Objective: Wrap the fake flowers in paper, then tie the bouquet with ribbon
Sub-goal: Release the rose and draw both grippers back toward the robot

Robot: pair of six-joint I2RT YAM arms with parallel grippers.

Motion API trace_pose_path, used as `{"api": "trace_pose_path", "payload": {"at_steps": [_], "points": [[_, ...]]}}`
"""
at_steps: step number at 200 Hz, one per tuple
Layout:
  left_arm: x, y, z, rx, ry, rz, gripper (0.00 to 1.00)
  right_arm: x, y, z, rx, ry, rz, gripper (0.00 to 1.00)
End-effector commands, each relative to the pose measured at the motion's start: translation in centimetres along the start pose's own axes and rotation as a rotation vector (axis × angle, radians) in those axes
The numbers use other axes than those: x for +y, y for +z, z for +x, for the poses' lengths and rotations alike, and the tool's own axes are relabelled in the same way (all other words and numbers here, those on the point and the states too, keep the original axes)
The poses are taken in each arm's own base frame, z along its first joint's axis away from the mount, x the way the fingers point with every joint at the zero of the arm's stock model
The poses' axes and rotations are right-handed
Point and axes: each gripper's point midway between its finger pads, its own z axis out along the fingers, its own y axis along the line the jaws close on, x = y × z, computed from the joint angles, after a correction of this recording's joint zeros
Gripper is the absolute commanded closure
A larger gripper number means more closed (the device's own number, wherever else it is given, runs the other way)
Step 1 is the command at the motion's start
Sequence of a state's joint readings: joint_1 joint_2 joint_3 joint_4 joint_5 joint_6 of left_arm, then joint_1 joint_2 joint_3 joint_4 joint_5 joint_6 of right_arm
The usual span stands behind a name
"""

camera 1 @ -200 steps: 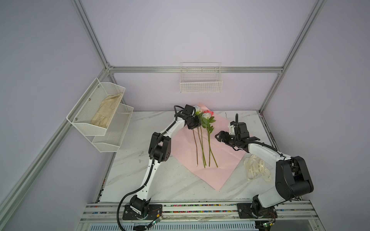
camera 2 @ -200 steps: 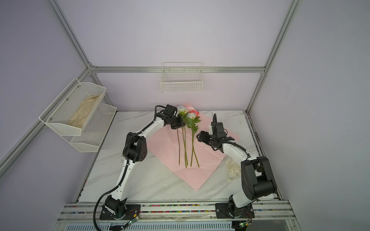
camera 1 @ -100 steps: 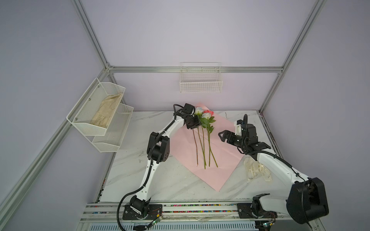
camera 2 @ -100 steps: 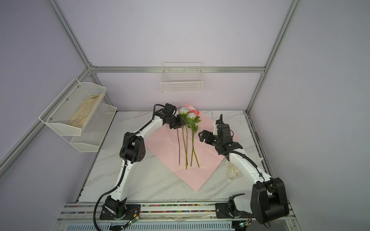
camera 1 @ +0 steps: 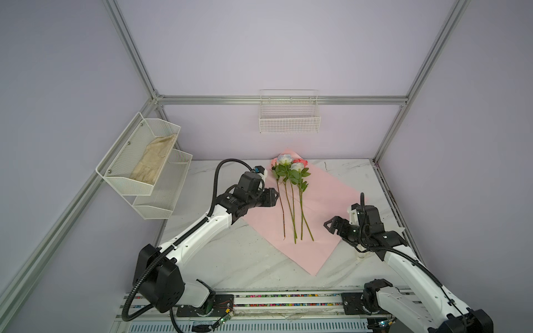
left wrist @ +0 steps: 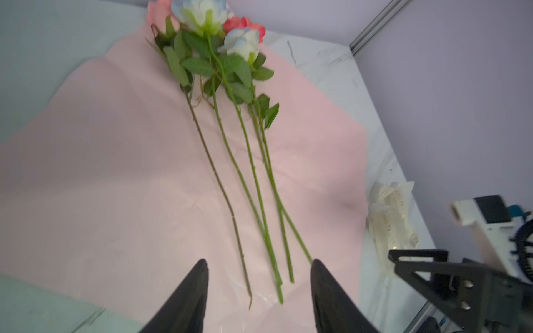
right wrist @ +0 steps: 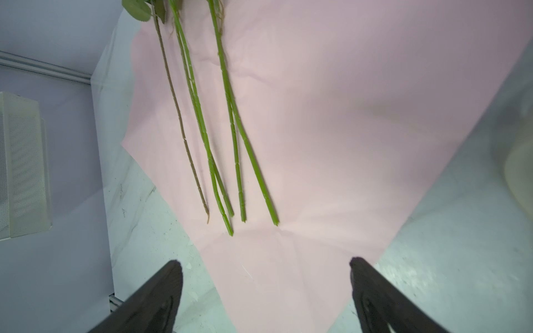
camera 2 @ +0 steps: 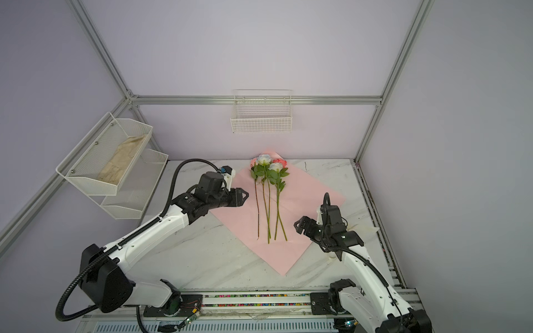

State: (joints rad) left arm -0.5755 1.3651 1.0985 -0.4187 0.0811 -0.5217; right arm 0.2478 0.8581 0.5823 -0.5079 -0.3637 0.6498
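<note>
The bouquet of fake flowers [camera 1: 292,199] [camera 2: 268,199] lies loose on a flat pink wrap paper [camera 1: 317,248] [camera 2: 291,248]. Pale blue-white and pink-red heads point to the back wall, and the long stems run toward the front. My left gripper [camera 1: 276,197] [camera 2: 245,197] hovers just left of the stems, open and empty. In the left wrist view its gripper [left wrist: 258,266] frames the stem ends [left wrist: 259,207]. My right gripper [camera 1: 328,226] [camera 2: 298,226] is open to the right of the stem ends. In the right wrist view its gripper [right wrist: 265,263] is over the paper's corner [right wrist: 288,274].
A cream ribbon [left wrist: 392,219] [camera 2: 367,229] lies on the marble table beside the paper's right edge, near the right arm. Two stacked wire shelves [camera 1: 144,161] hang on the left wall, the upper one holding a cream cloth. A wire basket [camera 1: 289,115] hangs on the back wall.
My left gripper has pulled back from the flower heads to beside the stems and opened. The right arm has drawn back toward the front right, its gripper staying open.
</note>
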Motion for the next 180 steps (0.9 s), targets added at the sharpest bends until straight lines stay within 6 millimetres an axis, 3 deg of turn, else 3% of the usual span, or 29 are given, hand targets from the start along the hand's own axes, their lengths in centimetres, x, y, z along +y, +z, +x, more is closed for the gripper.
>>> {"api": "trace_pose_path", "payload": {"at_steps": [1, 23, 67, 97, 110, 147, 180], "points": [[1.1, -0.6, 2.0, -0.061, 0.052, -0.018, 0.40, -3.0, -0.1, 4.0, 0.101, 0.133, 0.063, 0.13], [2.7, -1.6, 4.0, -0.086, 0.042, -0.050, 0.36, -2.8, 0.8, 6.5, 0.181, 0.182, -0.040, 0.19], [4.9, -4.9, 3.5, -0.218, 0.085, -0.133, 0.16, -2.6, 2.2, 8.6, 0.290, 0.184, -0.124, 0.21], [5.7, -5.9, 3.4, -0.290, 0.106, -0.154, 0.01, -2.3, 3.3, 9.7, 0.353, 0.196, -0.184, 0.22], [5.8, -6.3, 3.5, -0.299, 0.114, -0.155, 0.00, -1.8, 3.7, 10.1, 0.381, 0.213, -0.236, 0.22], [5.2, -6.1, 3.9, -0.289, 0.129, -0.112, 0.00, -0.1, 3.8, 9.5, 0.382, 0.208, -0.327, 0.22], [2.1, -4.3, 5.0, -0.217, 0.185, 0.063, 0.00, 2.9, 3.3, 7.0, 0.328, 0.213, -0.425, 0.21]]}}
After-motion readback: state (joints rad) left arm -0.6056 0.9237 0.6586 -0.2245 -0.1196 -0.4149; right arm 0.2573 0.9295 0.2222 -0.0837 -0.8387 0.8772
